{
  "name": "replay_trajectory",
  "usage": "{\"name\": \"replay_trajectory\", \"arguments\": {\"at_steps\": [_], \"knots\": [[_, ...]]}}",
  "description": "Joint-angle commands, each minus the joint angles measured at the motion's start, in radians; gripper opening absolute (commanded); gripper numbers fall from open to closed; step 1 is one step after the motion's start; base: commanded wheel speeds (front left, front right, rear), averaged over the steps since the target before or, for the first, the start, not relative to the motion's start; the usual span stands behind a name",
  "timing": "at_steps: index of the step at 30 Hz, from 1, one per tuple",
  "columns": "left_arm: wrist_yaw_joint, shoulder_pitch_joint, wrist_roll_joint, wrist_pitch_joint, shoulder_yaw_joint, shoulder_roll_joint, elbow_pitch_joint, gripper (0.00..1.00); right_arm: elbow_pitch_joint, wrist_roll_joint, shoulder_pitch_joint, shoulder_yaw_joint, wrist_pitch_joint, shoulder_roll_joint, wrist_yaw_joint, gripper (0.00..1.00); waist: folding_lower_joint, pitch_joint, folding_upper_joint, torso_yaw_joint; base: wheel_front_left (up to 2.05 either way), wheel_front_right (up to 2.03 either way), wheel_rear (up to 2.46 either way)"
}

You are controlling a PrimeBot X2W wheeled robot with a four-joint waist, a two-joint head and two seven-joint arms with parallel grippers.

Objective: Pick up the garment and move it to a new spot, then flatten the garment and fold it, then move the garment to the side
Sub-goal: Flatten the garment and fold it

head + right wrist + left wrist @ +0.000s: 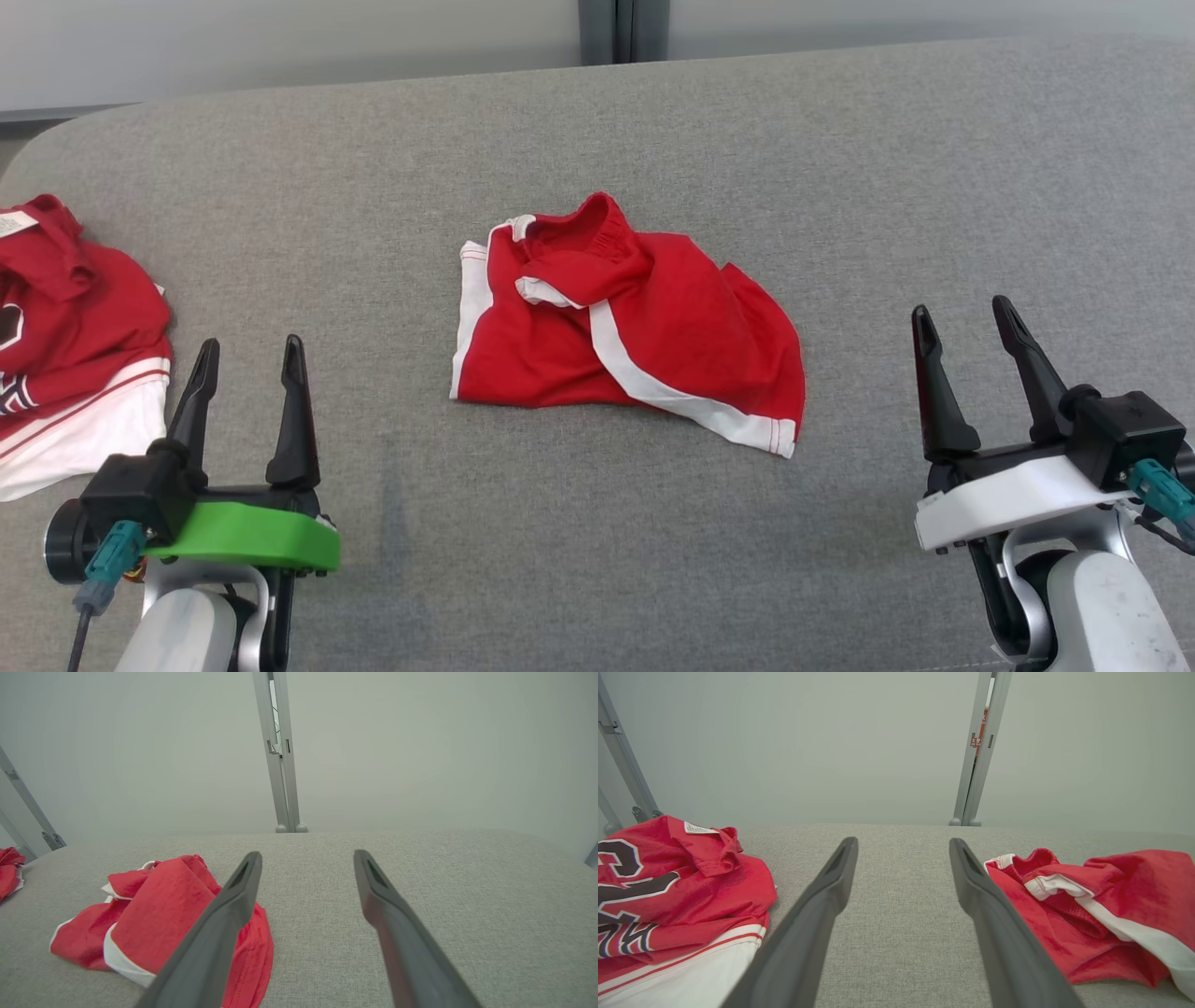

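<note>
Cushion (pixel 597 560); left gripper (pixel 252 342), right gripper (pixel 960 305) agape

Matt red cloth garment (pixel 635 327) — coarse woven grey surface (pixel 597 551)

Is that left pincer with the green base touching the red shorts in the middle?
Apart. The head view shows a wide strip of bare grey surface between the left pincer and the shorts.

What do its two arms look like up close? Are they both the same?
Nearly twins. Each has two long, dark, tapering fingers on a black block. The left gripper has a bright green mount, the right gripper a white mount. Teal cable plugs; pale forearms.
</note>
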Motion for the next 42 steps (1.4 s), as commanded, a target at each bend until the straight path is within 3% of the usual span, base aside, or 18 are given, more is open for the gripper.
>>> {"name": "replay_trajectory", "arguments": {"at_steps": [1,13,21,28,39,40,41,42], "knots": [[-0.004,0.014,0.011,-0.003,0.005,-0.003,0.005,1.0,-0.007,0.004,0.014,0.0,-0.001,-0.002,-0.001,1.0,0.0,0.0,0.0,0.0,0.0,0.0,0.0],[-0.032,-0.006,0.039,-0.002,0.016,-0.021,0.02,1.0,-0.014,0.005,0.006,-0.004,0.002,-0.002,-0.001,1.0,0.0,0.017,0.0,-0.001,0.0,0.0,0.0],[-0.119,-0.184,0.031,0.134,-0.101,-0.062,0.057,1.0,-0.025,-0.001,-0.024,0.005,0.006,-0.002,-0.001,1.0,0.0,0.077,0.0,-0.009,0.0,0.0,0.0],[-0.175,-0.313,-0.006,0.247,-0.181,-0.124,0.165,1.0,-0.008,0.014,-0.043,0.015,-0.008,-0.002,-0.001,1.0,0.0,0.115,0.0,-0.046,0.0,0.0,0.0],[-0.203,-0.404,-0.058,0.289,-0.202,-0.136,0.36,1.0,0.025,0.034,-0.059,0.021,-0.034,-0.001,-0.001,1.0,0.0,0.147,0.0,-0.091,0.0,0.0,0.0],[-0.205,-0.412,-0.063,0.285,-0.203,-0.134,0.37,0.92,0.029,0.035,-0.061,0.022,-0.037,-0.002,-0.001,1.0,0.0,0.148,0.0,-0.093,0.0,0.0,0.0],[-0.206,-0.416,-0.068,0.284,-0.204,-0.134,0.38,0.56,0.031,0.035,-0.063,0.024,-0.04,-0.002,-0.001,1.0,0.0,0.15,0.0,-0.094,0.0,0.0,0.0],[-0.209,-0.422,-0.071,0.281,-0.205,-0.133,0.389,0.33,0.034,0.036,-0.065,0.025,-0.042,-0.002,-0.001,1.0,0.0,0.151,0.0,-0.095,0.0,0.0,0.0]]}}
